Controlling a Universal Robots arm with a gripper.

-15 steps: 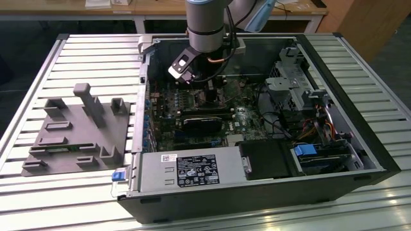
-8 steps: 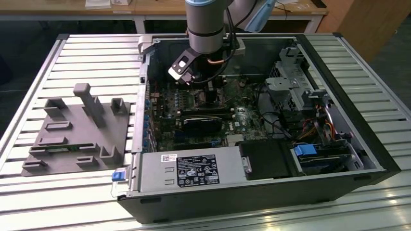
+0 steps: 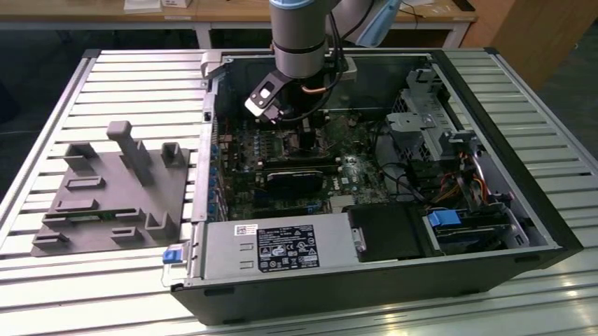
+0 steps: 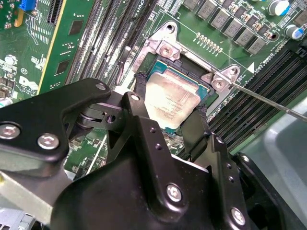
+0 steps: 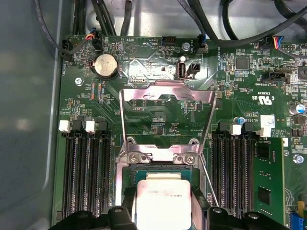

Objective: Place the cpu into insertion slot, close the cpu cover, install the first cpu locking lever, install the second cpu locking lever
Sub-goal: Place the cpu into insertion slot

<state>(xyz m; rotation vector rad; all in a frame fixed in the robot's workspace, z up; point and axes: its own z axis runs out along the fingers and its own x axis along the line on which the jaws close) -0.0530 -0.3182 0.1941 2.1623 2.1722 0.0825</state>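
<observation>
Placement of cpu (image 4: 169, 100) under way, cover open

Found clamped at two opposite edges between the fingers (image 4: 140, 98) of the gripper (image 4: 170, 109), set wide to the chip's width. Squarely within the insertion slot (image 5: 144, 170) frame; fully seated or just above, cannot tell. Noted cpu cover (image 5: 165, 91) swung open, lying back over the green motherboard (image 5: 158, 122). Noted one locking lever (image 4: 268, 101) unlatched, standing free. Judged outstanding: release, cover, both levers.

cpu (image 4: 170, 103) dull silver-grey; cpu cover (image 5: 144, 92) shiny silver; motherboard (image 5: 76, 103) green; memory slots (image 5: 84, 177) black.
</observation>
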